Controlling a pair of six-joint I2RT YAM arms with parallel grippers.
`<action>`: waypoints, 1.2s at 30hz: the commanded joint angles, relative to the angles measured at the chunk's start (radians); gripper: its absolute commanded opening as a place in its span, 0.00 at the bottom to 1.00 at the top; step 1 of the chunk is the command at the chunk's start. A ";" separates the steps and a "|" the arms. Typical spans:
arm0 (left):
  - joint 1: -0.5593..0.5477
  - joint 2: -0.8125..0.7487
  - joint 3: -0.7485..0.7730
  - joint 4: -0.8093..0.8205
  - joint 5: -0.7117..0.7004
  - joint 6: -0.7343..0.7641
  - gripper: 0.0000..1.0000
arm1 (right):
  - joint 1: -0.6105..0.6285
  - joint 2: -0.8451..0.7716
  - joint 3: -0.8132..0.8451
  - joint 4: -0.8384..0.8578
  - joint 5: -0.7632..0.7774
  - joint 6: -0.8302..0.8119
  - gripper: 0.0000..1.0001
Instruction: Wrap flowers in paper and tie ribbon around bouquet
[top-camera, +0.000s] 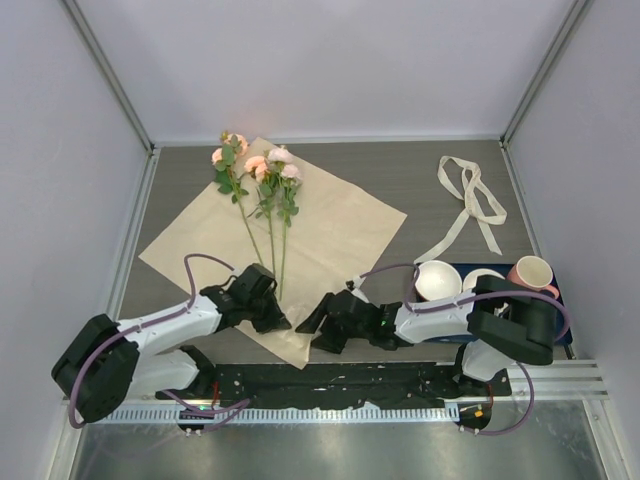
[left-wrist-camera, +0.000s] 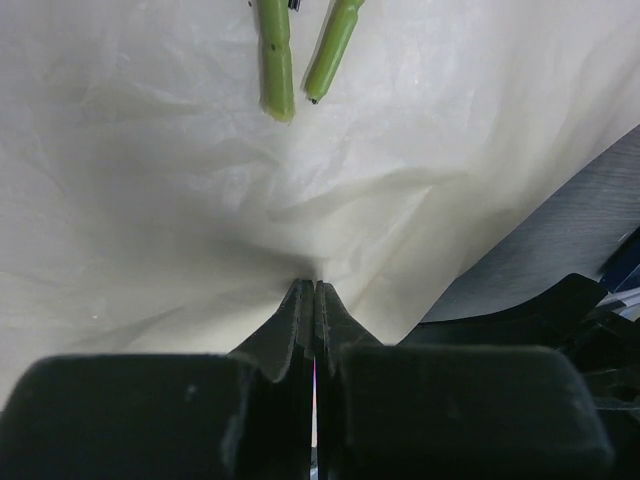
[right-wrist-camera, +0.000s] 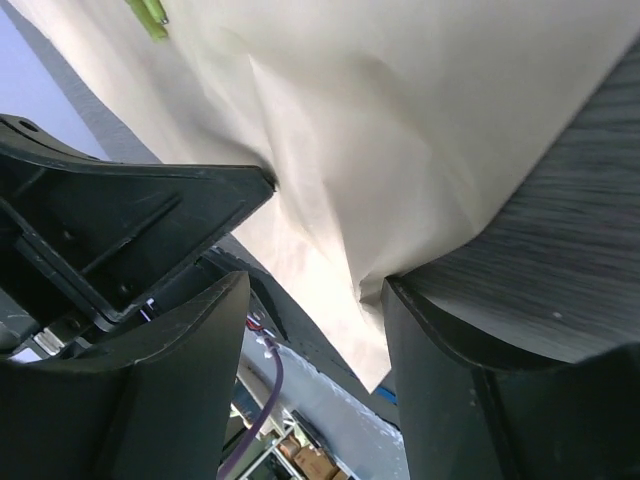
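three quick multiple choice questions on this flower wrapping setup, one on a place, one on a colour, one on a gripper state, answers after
1. Where does the ribbon lie?
A) on the bare table, to the right of the paper
B) on the paper
C) in the left gripper

2. What colour is the paper's upward face?
A) dark blue
B) pale tan
C) bright green

3. How is the left gripper?
A) wide open over the ribbon
B) shut, pinching the paper
C) shut on the ribbon

Answers:
1 A: the top view shows it loose on the table, apart from the paper.
2 B: the sheet under the flowers is pale tan in every view.
3 B: the left wrist view shows its fingers together, with the paper puckered at their tips.
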 joint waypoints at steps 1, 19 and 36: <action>-0.006 -0.001 -0.064 -0.027 -0.097 0.007 0.00 | 0.019 0.042 0.011 0.027 0.030 -0.016 0.63; -0.006 -0.071 -0.072 -0.031 -0.097 -0.001 0.00 | 0.027 -0.061 -0.036 0.002 0.203 -0.028 0.68; -0.006 -0.122 -0.081 -0.048 -0.096 -0.022 0.00 | -0.052 -0.121 -0.119 -0.118 0.283 -0.056 0.72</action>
